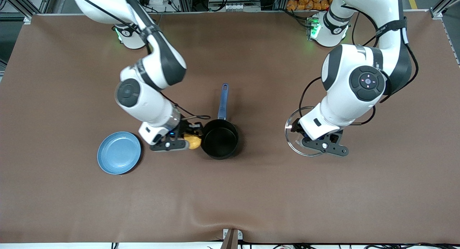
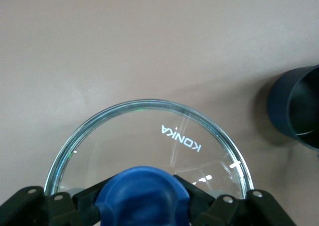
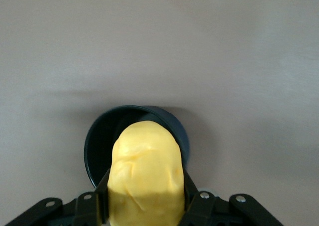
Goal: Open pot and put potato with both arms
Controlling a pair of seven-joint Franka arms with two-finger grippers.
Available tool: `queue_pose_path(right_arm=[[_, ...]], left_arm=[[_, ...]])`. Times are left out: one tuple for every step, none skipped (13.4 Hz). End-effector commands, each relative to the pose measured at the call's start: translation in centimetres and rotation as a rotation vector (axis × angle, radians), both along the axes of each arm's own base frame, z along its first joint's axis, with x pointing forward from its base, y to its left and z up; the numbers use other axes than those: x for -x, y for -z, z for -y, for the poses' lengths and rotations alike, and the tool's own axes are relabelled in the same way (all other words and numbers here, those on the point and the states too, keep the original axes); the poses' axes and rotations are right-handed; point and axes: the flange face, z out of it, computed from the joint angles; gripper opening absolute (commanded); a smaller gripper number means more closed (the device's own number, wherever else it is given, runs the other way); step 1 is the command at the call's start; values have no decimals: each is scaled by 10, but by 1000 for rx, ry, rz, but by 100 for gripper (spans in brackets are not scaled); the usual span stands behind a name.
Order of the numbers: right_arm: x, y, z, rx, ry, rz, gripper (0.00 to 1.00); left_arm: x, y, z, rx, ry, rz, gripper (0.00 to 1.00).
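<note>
The brown worktop (image 1: 251, 198) has wide bare stretches on every side of the things, most of all toward the front camera's edge and toward both ends. The pot (image 1: 219, 139) stands open near the middle, its black inside bare, its long blue handle (image 1: 223, 101) pointing toward the robots' bases. A flat blue plate (image 1: 119, 152) lies toward the right arm's end, well apart from the pot, with open worktop between them.

The right arm reaches down from its base with its elbow bent, and the right hand (image 1: 189, 141) hangs just beside the pot's rim on the plate's side, between plate and pot. Its fingers (image 3: 192, 198) are closed on the potato (image 1: 194, 141), which is clamped between them at the rim's edge; in the right wrist view the potato (image 3: 144, 173) partly covers the pot's mouth (image 3: 99, 146).

The left arm folds down toward its own end of the worktop. The left hand (image 1: 312, 139) grips the blue knob (image 2: 142, 196) of the glass lid (image 1: 293, 134), held well apart from the pot, with clear worktop between lid and pot
</note>
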Motion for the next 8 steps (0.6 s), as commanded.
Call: queue_pose_path(right_arm=[[-2,33,-30,10,-11,53,0],[1,45,-38,23,-28,61,0],[4,52,-47,42,-55,73,0],[9,58,-56,69,-83,88,0],[11,64,-61,88,-91,99,0],[14,73,-65,104,-94,101,0],[15,77,-68,110,-97,110,0],[17,85,-71,109,-100,115,0]], left_arm=[[1,19,-29,-21,-9,-7,0],[1,35,-38,-24,-26,-8,0],[2,46,-46,-24,-38,-2,0],[4,55,-52,-24,-47,-1,0],[7,64,-56,-25,-54,-6,0],[8,73,-60,-28,-61,-6,0],[11,86,-65,-31,-70,-4,0],[13,96,-70,-32,-79,9,0]])
